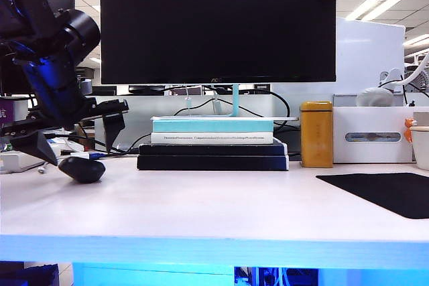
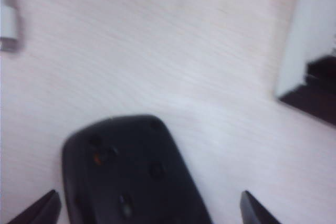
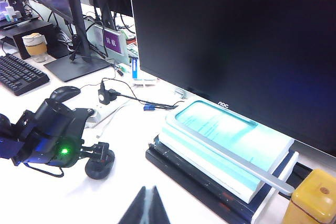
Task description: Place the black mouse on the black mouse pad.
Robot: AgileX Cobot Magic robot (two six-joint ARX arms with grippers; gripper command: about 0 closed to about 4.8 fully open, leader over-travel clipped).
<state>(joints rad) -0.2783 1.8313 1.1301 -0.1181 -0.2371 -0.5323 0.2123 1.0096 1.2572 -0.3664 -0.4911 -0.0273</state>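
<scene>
The black mouse [image 1: 81, 169] sat matte on the pale, faintly grained desk [image 1: 201, 205], whose front edge glowed blue. The black mouse pad [image 1: 385, 192] was plain black. Books [image 1: 212, 144] were stacked teal, white, then black, beside a mustard-yellow tin [image 1: 316, 134] under a black monitor [image 1: 218, 23]

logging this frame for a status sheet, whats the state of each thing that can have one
left gripper: open, jaws wide either side of the black mouse, not gripping
right gripper: shut, empty, off to the right, away from the mouse
black mouse: on the table at far left, not yet lifted
black mouse pad: flat at far right, bare
monitor: screen dark
yellow tin: upright, lid on
</scene>
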